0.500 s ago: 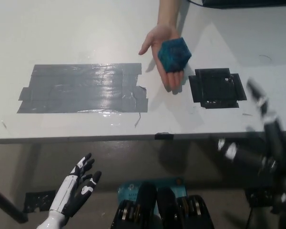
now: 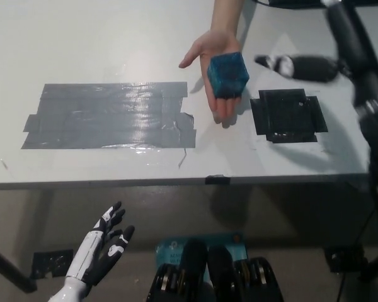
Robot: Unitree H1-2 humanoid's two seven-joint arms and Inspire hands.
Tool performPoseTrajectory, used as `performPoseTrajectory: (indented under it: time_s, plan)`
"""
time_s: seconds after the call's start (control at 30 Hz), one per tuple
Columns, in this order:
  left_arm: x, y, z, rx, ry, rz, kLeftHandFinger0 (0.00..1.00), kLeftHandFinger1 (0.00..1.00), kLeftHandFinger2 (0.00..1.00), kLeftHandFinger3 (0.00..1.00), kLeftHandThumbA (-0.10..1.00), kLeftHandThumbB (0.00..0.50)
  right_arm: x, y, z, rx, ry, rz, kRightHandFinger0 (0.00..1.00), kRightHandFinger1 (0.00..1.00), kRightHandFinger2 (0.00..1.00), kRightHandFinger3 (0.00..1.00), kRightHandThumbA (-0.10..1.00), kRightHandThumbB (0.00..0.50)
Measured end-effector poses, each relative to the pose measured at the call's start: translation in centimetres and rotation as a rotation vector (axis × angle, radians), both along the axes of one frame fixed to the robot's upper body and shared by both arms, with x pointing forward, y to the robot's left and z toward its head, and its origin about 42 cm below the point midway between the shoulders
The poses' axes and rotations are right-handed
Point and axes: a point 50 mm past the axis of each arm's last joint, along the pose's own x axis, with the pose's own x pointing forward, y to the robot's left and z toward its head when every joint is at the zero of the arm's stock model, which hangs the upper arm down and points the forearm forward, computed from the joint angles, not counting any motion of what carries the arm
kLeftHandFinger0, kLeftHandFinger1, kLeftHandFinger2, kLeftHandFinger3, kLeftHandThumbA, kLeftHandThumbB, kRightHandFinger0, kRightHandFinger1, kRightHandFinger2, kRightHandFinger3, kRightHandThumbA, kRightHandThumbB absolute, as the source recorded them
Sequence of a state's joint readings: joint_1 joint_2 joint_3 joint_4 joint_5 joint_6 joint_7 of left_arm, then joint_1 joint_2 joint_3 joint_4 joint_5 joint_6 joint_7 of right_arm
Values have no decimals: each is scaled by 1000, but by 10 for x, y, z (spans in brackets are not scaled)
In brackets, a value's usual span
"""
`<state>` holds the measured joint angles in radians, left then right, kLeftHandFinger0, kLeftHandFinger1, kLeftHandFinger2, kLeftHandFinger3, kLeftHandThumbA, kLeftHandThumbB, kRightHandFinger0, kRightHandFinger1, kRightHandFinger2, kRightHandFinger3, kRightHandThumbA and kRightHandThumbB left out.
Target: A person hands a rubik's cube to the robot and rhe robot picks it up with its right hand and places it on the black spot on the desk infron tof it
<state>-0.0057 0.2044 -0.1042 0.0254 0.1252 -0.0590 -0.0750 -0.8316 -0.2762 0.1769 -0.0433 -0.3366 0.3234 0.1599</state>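
Observation:
A person's open palm (image 2: 215, 60) reaches in from the top and holds up a blue rubik's cube (image 2: 227, 75). My black right hand (image 2: 302, 66) hovers just right of the cube, above the table, blurred with fingers spread and holding nothing. A black square spot (image 2: 288, 115) lies on the white table, below my right hand and right of the person's fingers. My white left hand (image 2: 101, 248) rests open below the table's front edge at the lower left.
A wide patch of grey tape (image 2: 110, 116) covers the left-middle of the white table (image 2: 82, 44). The table's front edge (image 2: 176, 182) runs across the picture. A dark object (image 2: 321, 4) lies at the top right.
My right arm has swung up from below the table edge at the right to beside the cube. The person's hand and cube shifted slightly.

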Motion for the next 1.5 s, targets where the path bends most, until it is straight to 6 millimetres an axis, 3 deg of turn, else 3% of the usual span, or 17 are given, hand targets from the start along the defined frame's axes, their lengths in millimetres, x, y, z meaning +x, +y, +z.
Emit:
performPoseTrajectory:
  time_s: [0.07, 0.13, 0.2, 0.33, 0.47, 0.63, 0.7, 0.9, 1.03, 1.13, 1.23, 1.33, 1.5]
  plan:
    - [1, -1, 2, 1, -4, -7, 955, 1000, 1000, 1000, 790, 91, 23, 8, 1, -39, 77, -24, 1000, 1000, 1000, 1000, 965, 374]
    - [3, -1, 3, 2, -10, -13, 955, 1000, 1000, 1000, 791, 89, 39, 16, 1, -59, 134, -43, 1000, 1000, 1000, 1000, 965, 409]
    - [4, -2, 5, 4, -16, -17, 955, 1000, 1000, 1000, 794, 84, 57, 22, -8, -73, 218, -66, 1000, 1000, 1000, 1000, 969, 418]
    - [5, -2, 7, 9, -20, -20, 955, 1000, 1000, 1000, 749, 63, 76, 30, -27, -90, 334, -94, 1000, 1000, 1000, 1000, 932, 406]
    - [8, -3, 8, 13, -26, -23, 952, 1000, 1000, 1000, 750, 73, 88, 34, -40, -102, 415, -116, 1000, 1000, 1000, 1000, 952, 400]
    - [11, -3, 12, 19, -37, -26, 958, 1000, 1000, 1000, 773, 79, 95, 38, -48, -141, 468, -111, 1000, 1000, 1000, 1000, 915, 435]
    - [12, -4, 13, 21, -41, -31, 957, 1000, 1000, 1000, 771, 79, 96, 38, -50, -174, 489, -98, 1000, 1000, 1000, 1000, 852, 499]
    - [15, -3, 17, 31, -51, -40, 954, 1000, 1000, 1000, 780, 88, 98, 26, -43, -318, 537, -54, 1000, 1000, 1000, 1000, 669, 500]
    - [16, -4, 19, 32, -55, -46, 953, 1000, 1000, 1000, 788, 87, 100, 13, -30, -354, 569, -22, 1000, 1000, 1000, 1000, 511, 500]
    - [17, -4, 19, 35, -56, -49, 952, 1000, 1000, 1000, 791, 87, 99, 7, -25, -357, 603, 17, 1000, 1000, 1000, 1000, 453, 500]
    - [18, -4, 20, 37, -58, -54, 954, 1000, 1000, 1000, 793, 91, 98, 7, -20, -362, 633, 57, 1000, 1000, 1000, 1000, 473, 500]
    - [18, -4, 21, 38, -61, -60, 962, 1000, 1000, 1000, 797, 98, 96, 9, -16, -385, 652, 89, 1000, 1000, 1000, 1000, 394, 500]
    - [19, -5, 22, 39, -62, -66, 957, 1000, 1000, 1000, 792, 87, 95, 12, -10, -423, 672, 122, 1000, 1000, 1000, 1000, 409, 500]
